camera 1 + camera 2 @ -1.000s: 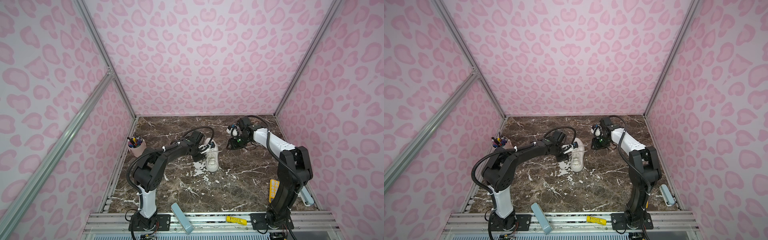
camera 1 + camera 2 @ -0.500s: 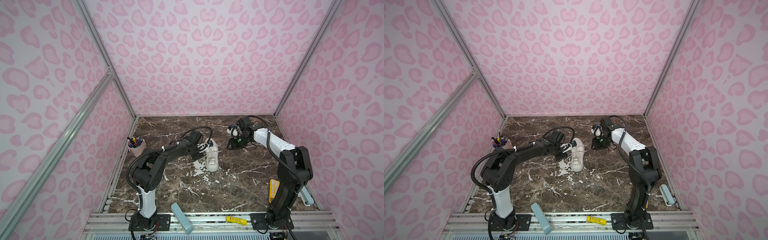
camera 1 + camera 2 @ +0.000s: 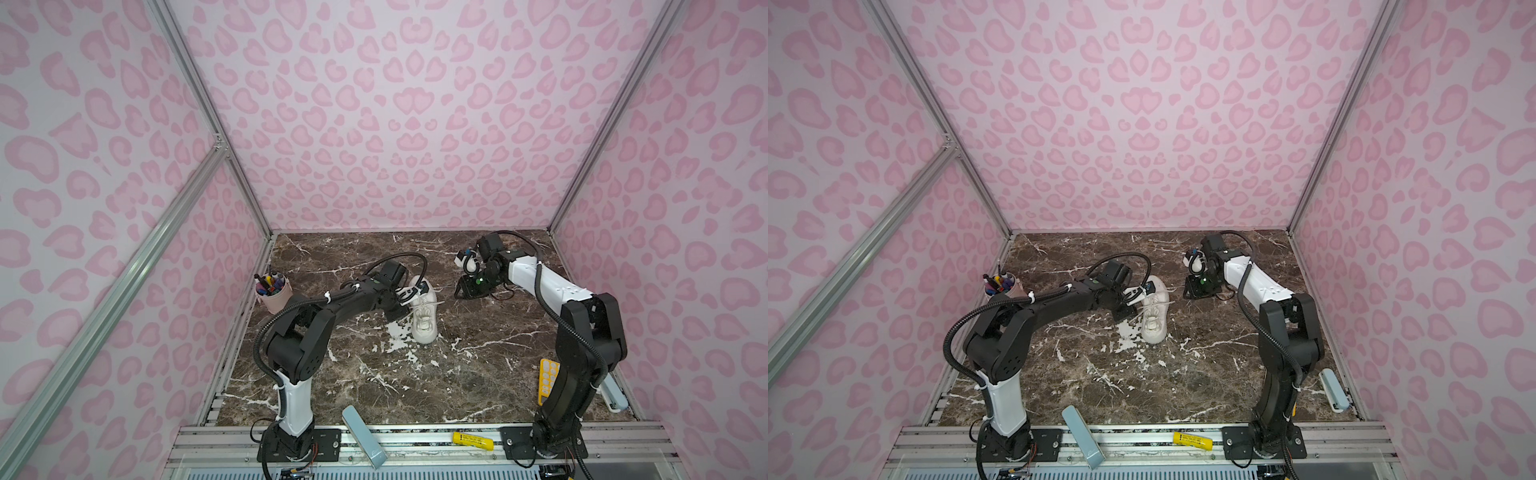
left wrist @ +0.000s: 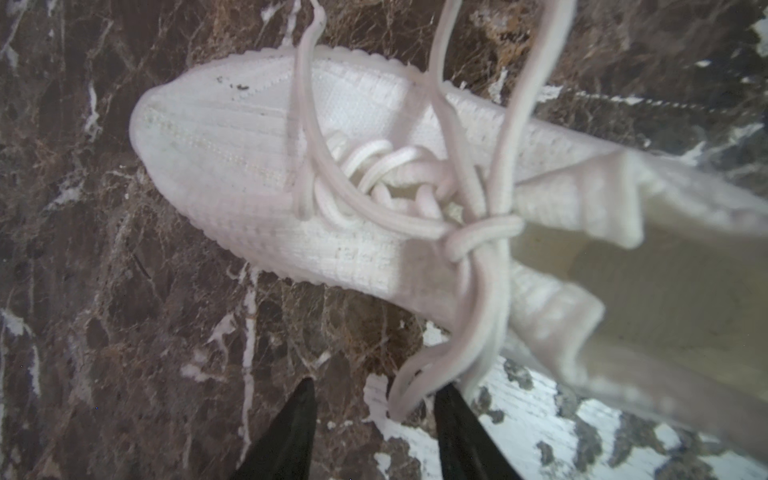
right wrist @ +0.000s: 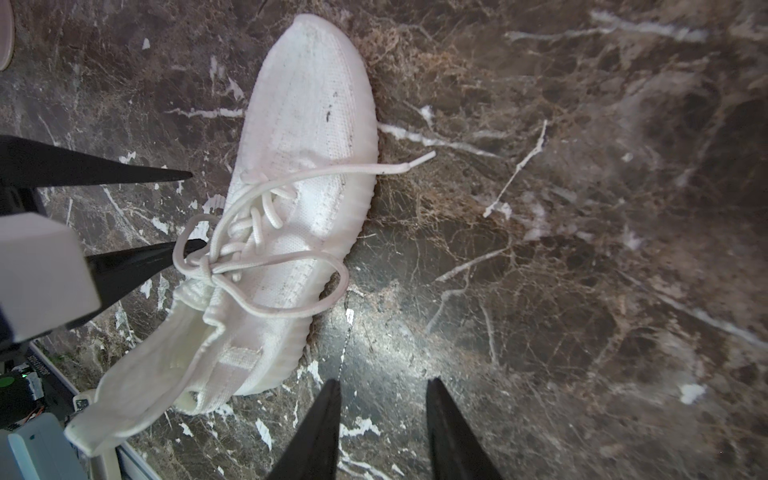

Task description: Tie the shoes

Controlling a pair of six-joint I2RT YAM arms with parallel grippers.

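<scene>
On the marble table [image 3: 374, 386], about mid-table, a white sneaker [image 3: 424, 320] – upright on its sole, toe toward the far edge in both top views. Just beside its laced side, the left gripper [image 3: 402, 296], fingers well apart, nothing pinched between them. In the left wrist view, a loop of lace [image 4: 419, 374] draped against the inner face of one finger [image 4: 457, 428]; in the right wrist view, hooked over that fingertip. Well apart from the sneaker, to the right and farther back, the right gripper [image 5: 383, 382] over bare marble – fingers parted and empty. Above the tongue, a loose knot [image 5: 205, 266]; off the far side, one lace end [image 5: 415, 163] trailing over the table.
</scene>
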